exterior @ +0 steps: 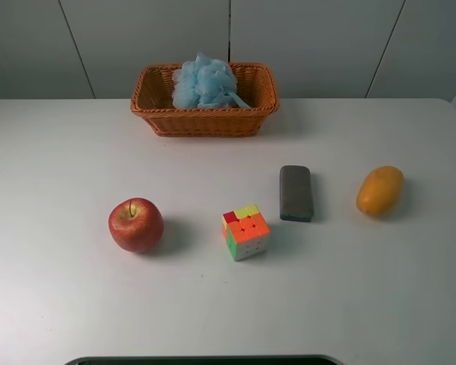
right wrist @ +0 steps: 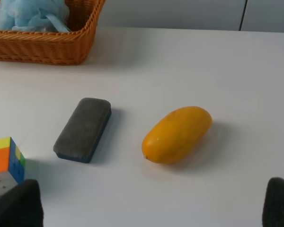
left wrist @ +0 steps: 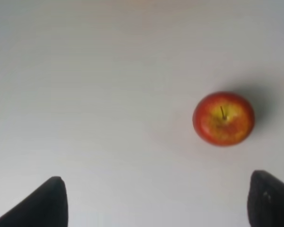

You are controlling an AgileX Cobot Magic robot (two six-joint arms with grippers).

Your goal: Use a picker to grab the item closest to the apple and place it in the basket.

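Observation:
A red apple [exterior: 136,224] lies on the white table at the left; it also shows in the left wrist view [left wrist: 223,118]. The thing nearest to it is a colourful puzzle cube [exterior: 245,232], partly seen in the right wrist view [right wrist: 4,163]. An orange wicker basket [exterior: 156,114] stands at the back, holding a light blue bath pouf [exterior: 204,82]. No gripper shows in the exterior view. The left gripper [left wrist: 156,203] is open above bare table, short of the apple. The right gripper [right wrist: 151,208] is open, with the mango ahead of it.
A grey eraser block [exterior: 296,192] lies right of the cube, also in the right wrist view [right wrist: 83,128]. An orange mango [exterior: 380,190] lies further right, seen in the right wrist view [right wrist: 176,134]. A dark edge [exterior: 205,360] runs along the table's front.

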